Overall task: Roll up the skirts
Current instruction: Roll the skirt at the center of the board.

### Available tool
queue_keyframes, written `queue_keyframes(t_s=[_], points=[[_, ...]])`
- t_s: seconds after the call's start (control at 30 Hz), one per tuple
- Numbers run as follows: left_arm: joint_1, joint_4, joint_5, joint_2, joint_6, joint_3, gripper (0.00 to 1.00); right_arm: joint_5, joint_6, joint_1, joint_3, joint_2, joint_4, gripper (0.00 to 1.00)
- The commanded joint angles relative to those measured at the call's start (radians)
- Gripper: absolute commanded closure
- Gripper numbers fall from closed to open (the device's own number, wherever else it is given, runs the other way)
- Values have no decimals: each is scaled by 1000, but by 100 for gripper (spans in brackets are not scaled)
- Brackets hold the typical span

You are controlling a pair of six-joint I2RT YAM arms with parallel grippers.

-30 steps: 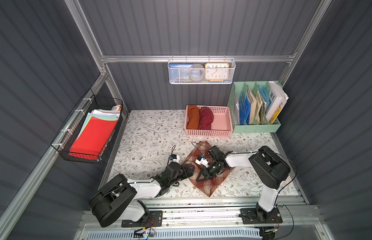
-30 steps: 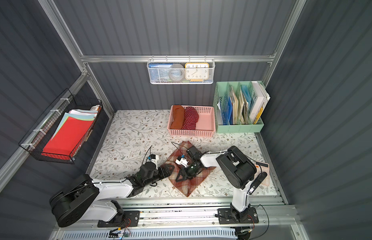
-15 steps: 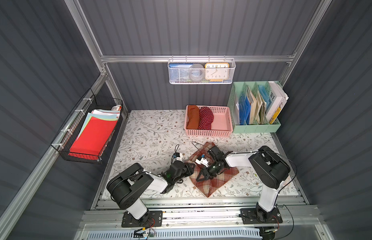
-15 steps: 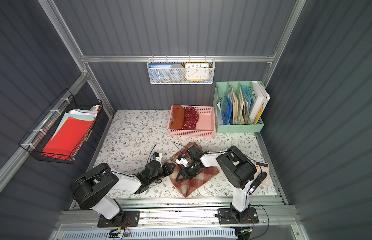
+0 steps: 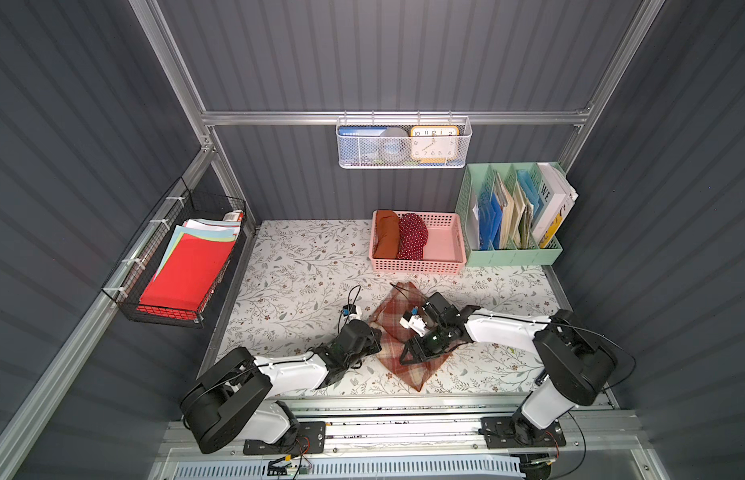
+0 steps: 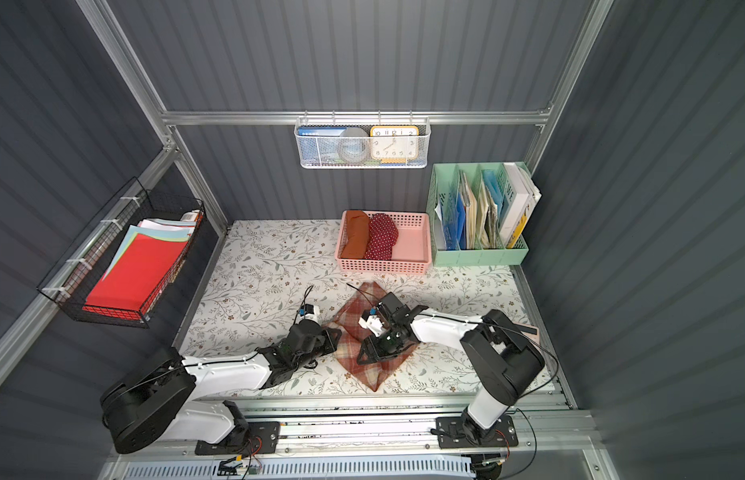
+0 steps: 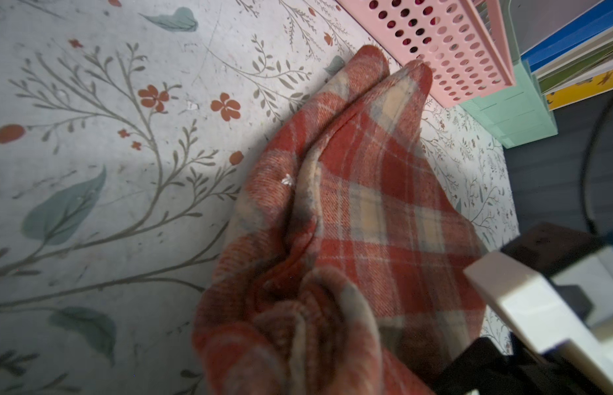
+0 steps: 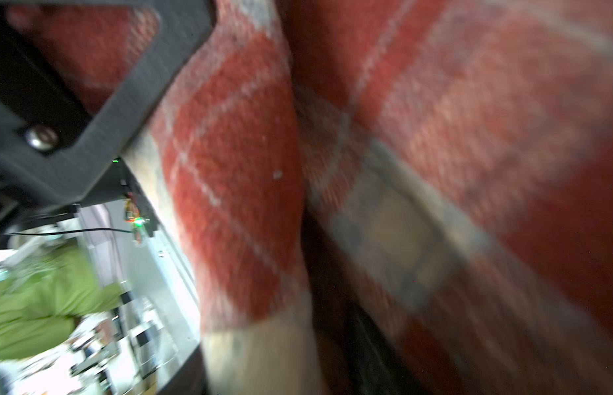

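The left arm (image 5: 296, 370) is lying low across the desk (image 5: 304, 266), its jaws touching the left edge of the plaid skirt (image 5: 404, 299); whether they are clenching is unclear. The skirt is lying between both arms, its long axis pointing toward the pink basket (image 5: 416, 266). The right arm (image 5: 504, 332) is pressing on the skirt's middle, and its jaws stand part open.
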Motion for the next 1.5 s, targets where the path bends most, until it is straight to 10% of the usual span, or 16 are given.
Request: queue_keyframes(t_s=[0.0,0.27,0.6,0.93,1.47], points=[[-38,-203,-90,-18,1,34,100,164,7,16,-21,-56,-162,45],[-141,-512,-146,-77,-96,128,100,557,101,85,-7,-302,-299,44],[-159,-597,-63,36,-115,239,100,1029,220,553,-20,-535,-367,40],[-146,-545,79,137,-46,304,100,1313,187,916,234,-79,-549,13],[-64,-624,215,115,21,354,100,1483,198,918,377,316,-618,4]])
